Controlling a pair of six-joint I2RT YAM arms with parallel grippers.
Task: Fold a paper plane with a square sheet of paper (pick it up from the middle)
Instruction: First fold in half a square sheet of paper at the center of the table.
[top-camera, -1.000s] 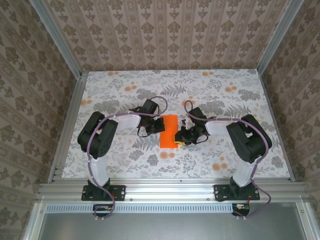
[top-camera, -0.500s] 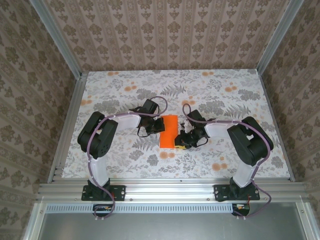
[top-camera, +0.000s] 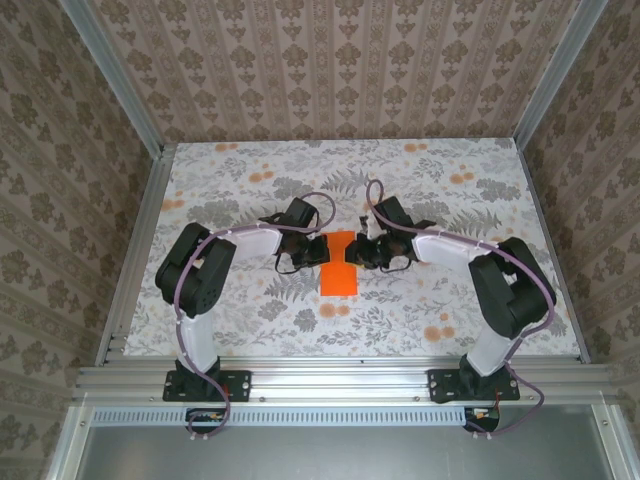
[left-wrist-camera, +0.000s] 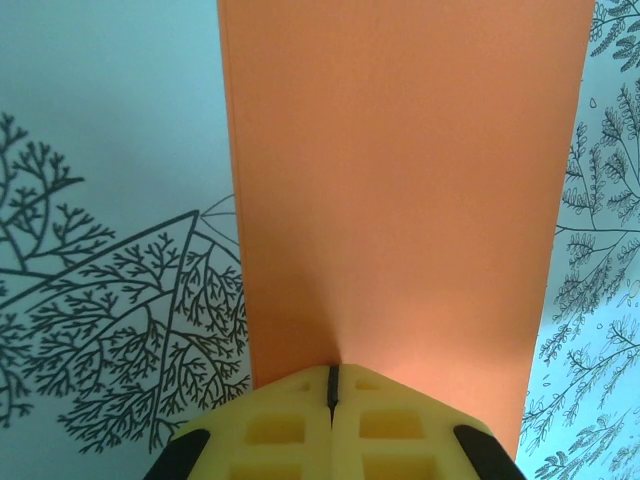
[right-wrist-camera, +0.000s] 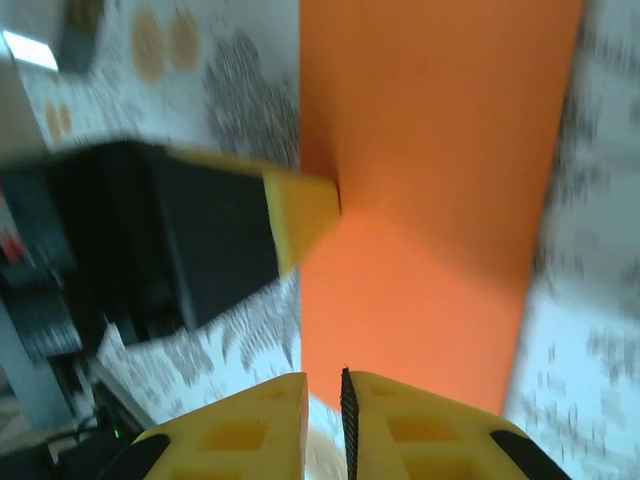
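The square sheet of paper (top-camera: 339, 272) is bright orange and lies flat on the table as a narrow rectangle, long side running away from the arms. My left gripper (top-camera: 321, 250) is shut, its yellow tips (left-wrist-camera: 300, 400) resting on the sheet's (left-wrist-camera: 400, 180) left edge. My right gripper (top-camera: 358, 253) sits at the middle of the right edge, opposite the left one. Its jaws (right-wrist-camera: 325, 380) stand a narrow slit apart, with nothing in the slit. In the right wrist view the sheet (right-wrist-camera: 430, 200) stretches ahead, and the left gripper's fingertip (right-wrist-camera: 300, 215) touches its left edge.
The table (top-camera: 230, 175) has a cloth printed with grey leaves and pale orange flowers (top-camera: 440, 328). Aluminium frame rails (top-camera: 330, 372) run along the near edge and the sides, with patterned walls behind. Both arms' cables loop above the wrists near the sheet.
My right gripper has moved from the sheet's near right corner away along the right edge to its middle. The left gripper has stayed put.
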